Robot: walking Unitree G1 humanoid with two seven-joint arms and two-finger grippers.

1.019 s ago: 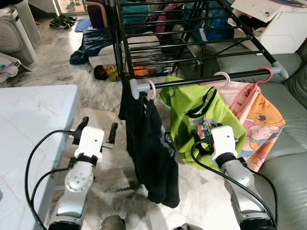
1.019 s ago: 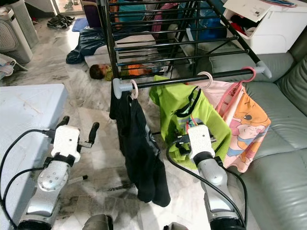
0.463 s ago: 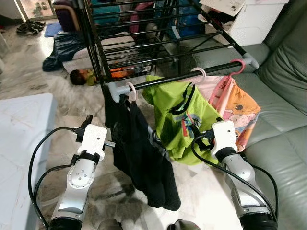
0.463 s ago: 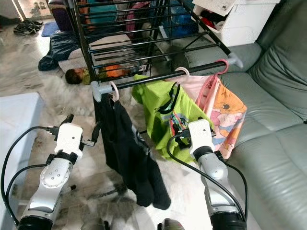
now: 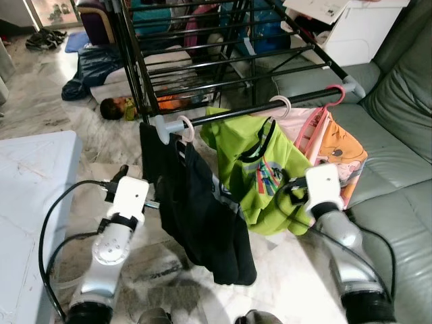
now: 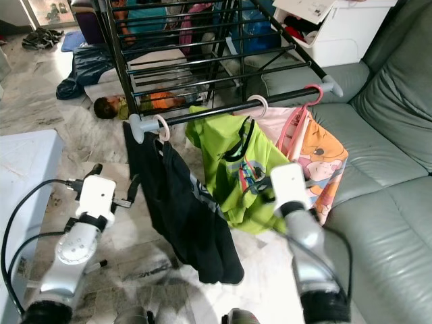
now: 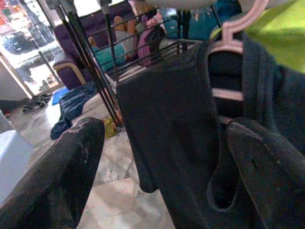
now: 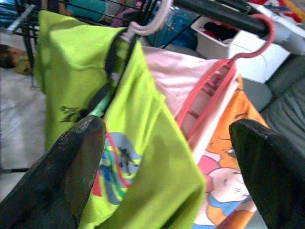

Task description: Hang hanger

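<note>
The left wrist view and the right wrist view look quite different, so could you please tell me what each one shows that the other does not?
The left wrist view shows the black garment on its pale pink hanger, with the floor behind.

The right wrist view shows the orange cartoon garment on a red hanger hooked over the black rail.

Both show the lime green shirt and two spread black fingers: the left tool and right tool are open, gripping nothing.

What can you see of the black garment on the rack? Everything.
The black garment is dark, soft cloth on a pale pink plastic hanger, whose hook sits at the left end of the black drying rack's front rail. It hangs in long limp folds toward the marble floor, lower hem bunched. Its right edge overlaps the lime green shirt. The left gripper faces it with open fingers, holding nothing.
</note>
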